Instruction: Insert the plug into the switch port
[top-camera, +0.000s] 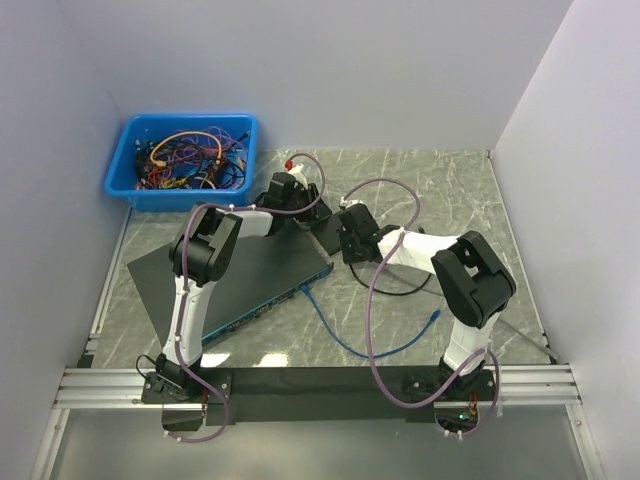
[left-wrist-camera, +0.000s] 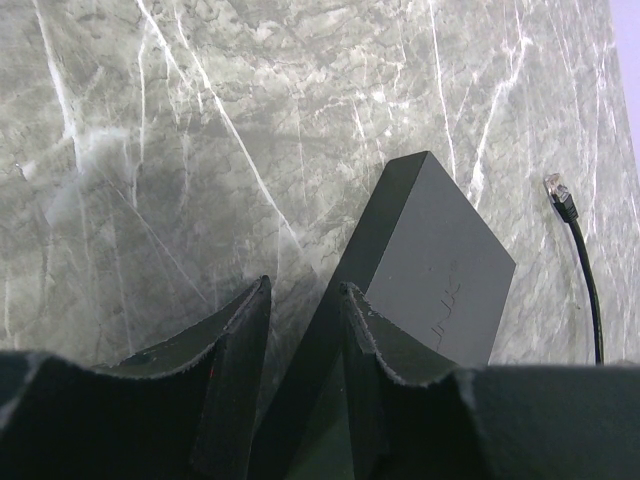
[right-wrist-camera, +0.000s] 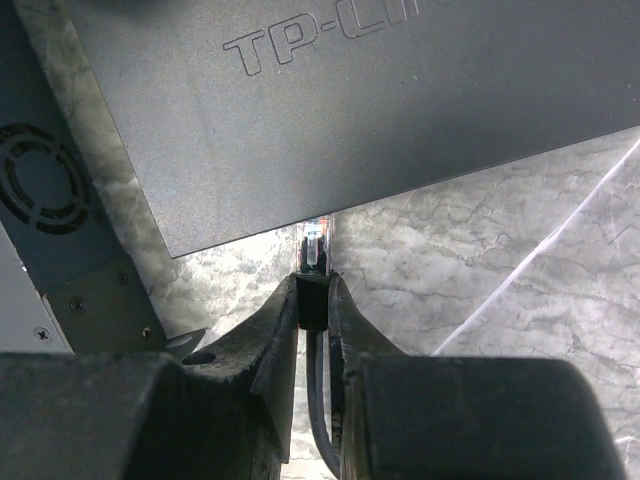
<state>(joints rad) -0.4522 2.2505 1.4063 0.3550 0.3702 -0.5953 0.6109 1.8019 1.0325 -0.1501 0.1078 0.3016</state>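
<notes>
- Far left, at the back: a blue plastic bin (top-camera: 120, 170) full of tangled coloured leads. It plays no part in the job.
- Next right: a large flat dark metal rack unit (top-camera: 260, 275) lies on the tabletop. A thin blue cable (top-camera: 340, 335) runs from its front edge across the grey marble-pattern tabletop (left-wrist-camera: 200, 150).
- Left gripper (left-wrist-camera: 305, 288): the jaws are partly apart, astride one edge of the small dark grey rectangular switch box (left-wrist-camera: 440, 260), which sits mid-table between the two arms.
  - One finger lies against the box's top face. Marble shows between the other fingertip and the box.
  - I cannot tell whether it pinches the box or only brackets it. Its likely purpose is to brace the box.
- Right gripper (right-wrist-camera: 313, 283): the fingers are clamped on the black boot of the clear-tipped network plug (right-wrist-camera: 313, 252). The black cable (right-wrist-camera: 318, 400) trails back between them.
  - The plug tip sits right at the edge of the box's lettered face, pointing in under it.
  - The port itself is hidden by the overhang.
- Further right on the marble: a spare connector (left-wrist-camera: 556, 188), clear with a black lead, lies loose and apart from the box.
- Progress, as judged: the plug is in hand, the box is attended and the plug is lined up at the box's edge.
- Left to do: the push home. I cannot tell whether the tip has entered a port, so seating is not confirmed.
</notes>
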